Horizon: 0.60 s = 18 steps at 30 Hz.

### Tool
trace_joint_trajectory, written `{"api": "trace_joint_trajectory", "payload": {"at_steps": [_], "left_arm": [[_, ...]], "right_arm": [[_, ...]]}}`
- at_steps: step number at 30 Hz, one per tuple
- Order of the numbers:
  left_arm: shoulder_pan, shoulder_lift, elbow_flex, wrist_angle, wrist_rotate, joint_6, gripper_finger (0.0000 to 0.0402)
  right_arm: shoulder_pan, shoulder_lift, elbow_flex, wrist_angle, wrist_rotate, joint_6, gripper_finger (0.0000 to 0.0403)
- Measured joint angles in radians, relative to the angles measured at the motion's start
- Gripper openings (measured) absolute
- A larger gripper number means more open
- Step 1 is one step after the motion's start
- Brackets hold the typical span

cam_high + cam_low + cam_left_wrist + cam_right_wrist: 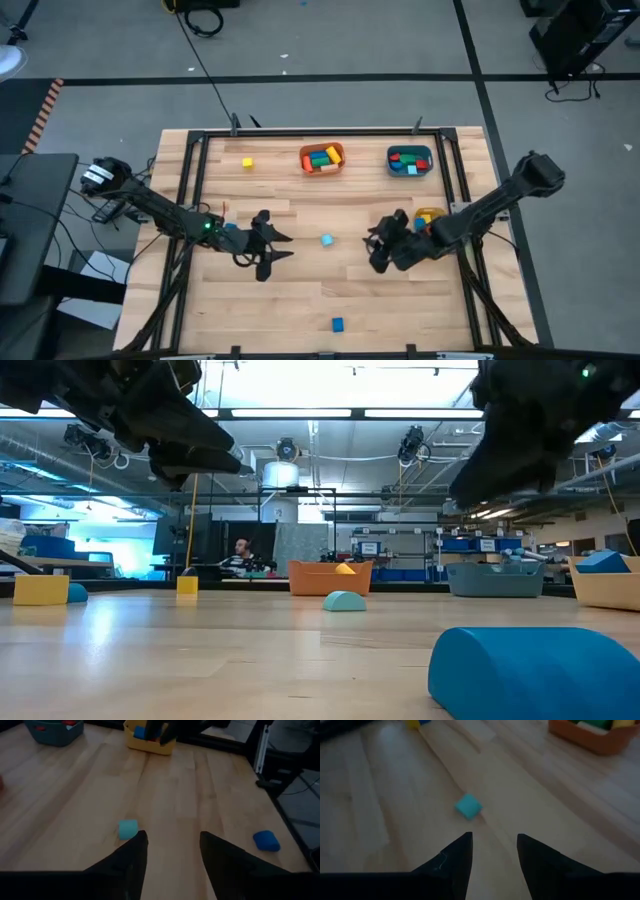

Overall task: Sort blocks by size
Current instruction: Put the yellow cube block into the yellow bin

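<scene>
Sorting stage: most blocks already sit in the orange bin (322, 158), the teal bin (409, 160) and the yellow bin (428, 216); at least five are loose on the table (300, 300)
Loose blocks: a light blue block (327, 240) lies mid-table between the two arms, a yellow block (247, 162) near the far left, a blue block (338, 324) near the front edge, another yellow and another blue block by the left arm
Left gripper (268, 250): fingers apart and empty, hovering just left of the light blue block
Right gripper (383, 245): fingers apart, holding nothing, facing the same block from the right
Step in hand: likely picking up the light blue block, though which arm takes it is unclear
Doing it well: let one arm commit while the other holds back; square the fingers to the block's flat faces, since it looks turned cornerwise in the right wrist view, then lower until the fingers straddle it before closing
Hard to make out: the yellow bin is partly covered by the right arm; block sizes inside the bins cannot be compared
</scene>
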<state>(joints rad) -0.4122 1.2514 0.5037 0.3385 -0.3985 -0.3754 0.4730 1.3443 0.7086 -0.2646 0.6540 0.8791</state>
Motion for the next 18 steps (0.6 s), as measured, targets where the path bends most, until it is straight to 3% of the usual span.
{"api": "trace_joint_trajectory", "payload": {"at_steps": [7, 12, 15, 18], "left_arm": [[0.000, 0.000, 0.000, -0.002, -0.017, -0.020, 0.0242], [0.000, 0.000, 0.004, -0.052, -0.017, -0.107, 0.0249], [0.026, -0.003, 0.056, -0.253, -0.018, -0.252, 0.0243], [0.061, -0.003, 0.153, -0.628, -0.015, -0.412, 0.0238]], "right_arm": [[0.000, 0.150, 0.000, 0.100, 0.011, 0.000, 0.0169], [-0.014, 0.212, 0.000, 0.211, 0.000, -0.048, 0.0168], [-0.011, 0.221, 0.000, 0.243, -0.020, -0.092, 0.0168], [-0.013, 0.220, 0.000, 0.255, -0.019, -0.097, 0.0168]]}}
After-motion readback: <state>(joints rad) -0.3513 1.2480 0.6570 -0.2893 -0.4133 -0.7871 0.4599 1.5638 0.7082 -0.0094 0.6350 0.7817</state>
